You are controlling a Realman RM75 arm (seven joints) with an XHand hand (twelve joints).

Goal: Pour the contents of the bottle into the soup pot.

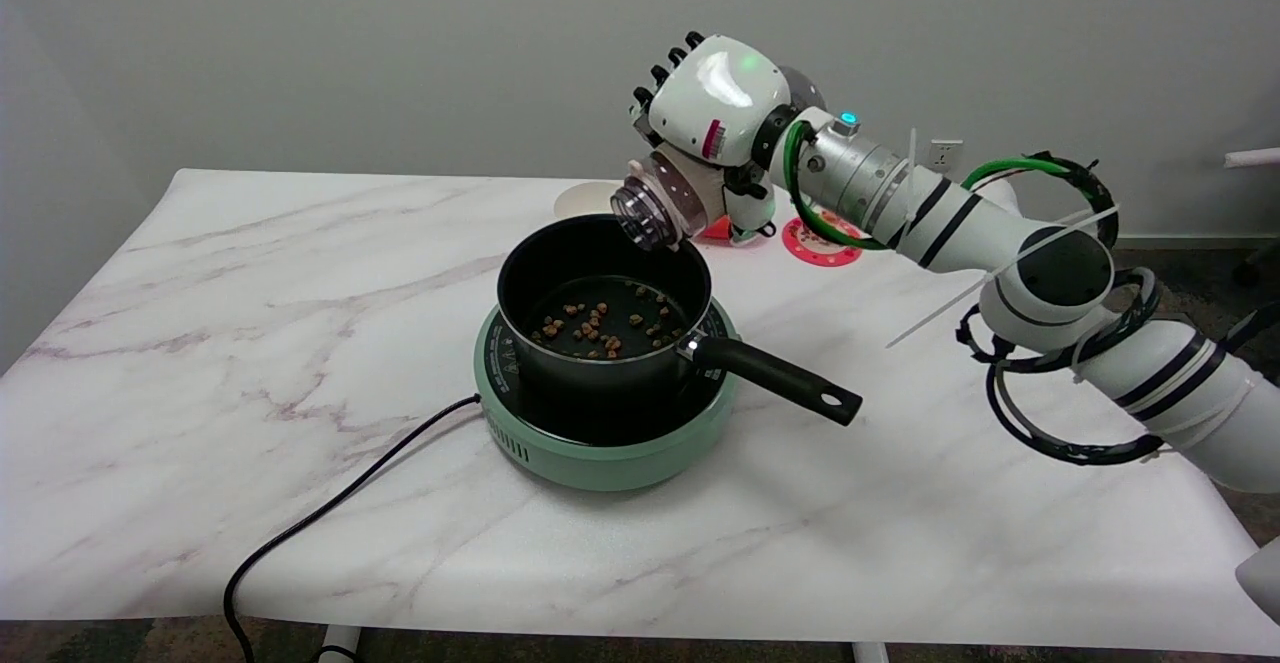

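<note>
Behind right hand (712, 103): bottle (655, 205) body mostly hidden, mouth over pot (600, 288).

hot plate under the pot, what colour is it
Mint green, with a black top; the head view shows the hot plate clearly.

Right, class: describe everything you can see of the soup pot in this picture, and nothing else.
The soup pot is a small, dark, round saucepan with a black interior and one straight black handle that points toward the lower right and has a hole at its end. It stands upright on a round mint-green hotplate on the marble-patterned table. Small brown pieces lie scattered over its bottom. A clear bottle, gripped by the right hand, is tipped mouth-down over its far rim.
</note>
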